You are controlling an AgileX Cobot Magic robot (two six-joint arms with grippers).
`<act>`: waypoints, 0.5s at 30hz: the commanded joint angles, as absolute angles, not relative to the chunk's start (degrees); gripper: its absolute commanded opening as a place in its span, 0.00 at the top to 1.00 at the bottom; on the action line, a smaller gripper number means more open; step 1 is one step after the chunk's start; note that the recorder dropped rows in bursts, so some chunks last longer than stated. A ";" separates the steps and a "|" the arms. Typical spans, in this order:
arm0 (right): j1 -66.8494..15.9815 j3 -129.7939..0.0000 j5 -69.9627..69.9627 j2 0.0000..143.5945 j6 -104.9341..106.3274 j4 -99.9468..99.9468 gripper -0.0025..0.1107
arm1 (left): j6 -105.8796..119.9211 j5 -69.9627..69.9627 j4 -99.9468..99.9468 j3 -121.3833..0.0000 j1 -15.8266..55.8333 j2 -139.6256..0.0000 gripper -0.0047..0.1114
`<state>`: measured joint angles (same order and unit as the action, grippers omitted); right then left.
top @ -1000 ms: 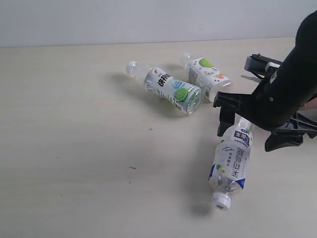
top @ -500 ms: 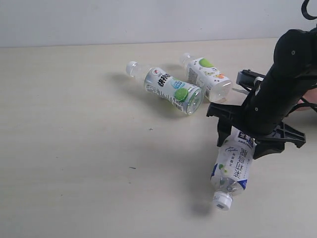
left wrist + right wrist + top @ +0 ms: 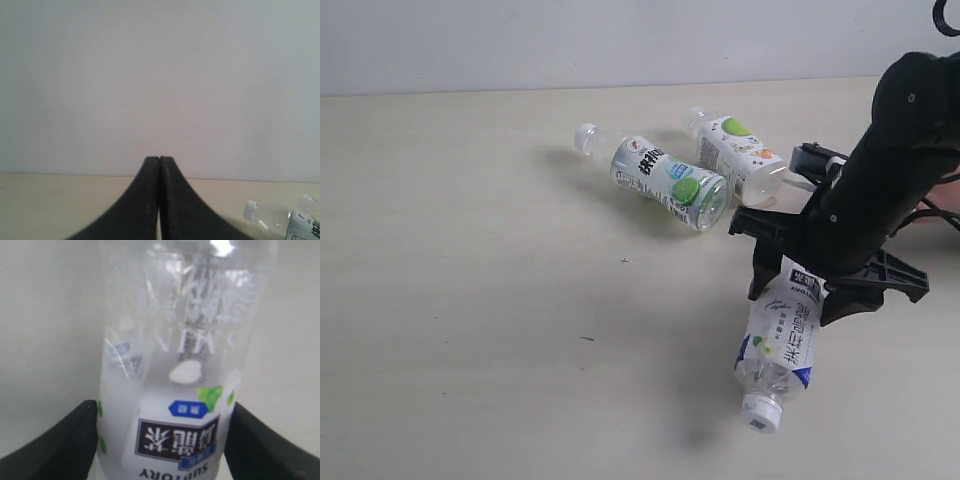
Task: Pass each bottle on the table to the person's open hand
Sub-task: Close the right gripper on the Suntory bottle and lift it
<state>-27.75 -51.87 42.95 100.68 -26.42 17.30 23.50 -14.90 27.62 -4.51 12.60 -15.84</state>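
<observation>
Grasp: bottle (image 3: 778, 345) still on table (image 3: 470, 300), on its side, clamped in right gripper (image 3: 798, 298); handover next. Left gripper (image 3: 159, 165) clenched empty.

Exterior view: looks down at a slant across the desk (image 3: 470, 300) toward a pale wall (image 3: 520, 40), far enough back to take in the right hand (image 3: 795, 300) and three bottles. Left wrist view: sits low behind the left hand (image 3: 159, 200), faces level over the desk to a wall, shares a white-capped bottle (image 3: 267, 215) with the exterior. Right wrist view: looks along the hand, very near the blue-label bottle (image 3: 180, 390), also seen in the exterior.
</observation>
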 commanded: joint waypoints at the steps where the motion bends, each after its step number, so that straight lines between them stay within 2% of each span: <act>1: -27.95 -54.77 49.47 98.49 -22.13 19.72 0.98 | 23.59 -15.18 27.60 -4.21 12.59 -15.44 0.96; 9: -27.95 -61.97 62.39 92.64 -14.39 18.46 0.98 | 23.59 -15.18 27.60 -4.21 12.59 -15.44 0.96; 15: -25.32 -72.55 69.96 88.35 -14.46 7.51 0.98 | 23.59 -15.18 27.60 -4.21 12.59 -15.44 0.96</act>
<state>-27.13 -69.35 69.04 89.53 -15.44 10.42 23.50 -14.90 27.62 -4.51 12.60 -15.84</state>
